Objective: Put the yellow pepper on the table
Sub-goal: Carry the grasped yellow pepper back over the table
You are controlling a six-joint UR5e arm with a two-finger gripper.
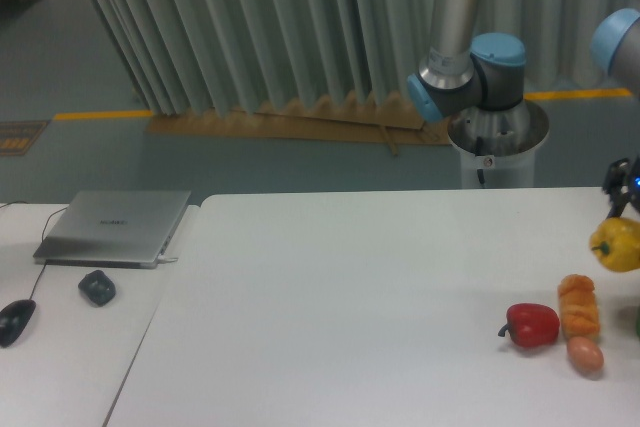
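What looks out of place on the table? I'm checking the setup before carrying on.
Nothing is spilled or damaged. The only oddity is the yellow pepper at the right edge: it hangs above the table under the gripper, not resting beside the red pepper and bread.

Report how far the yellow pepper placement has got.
Done: the pepper is picked up; the yellow pepper hangs under the gripper at the right edge of the view, above the table. In hand: carrying it in, near the red pepper and the bread-like item. Left: lowering it onto the white top and letting go.
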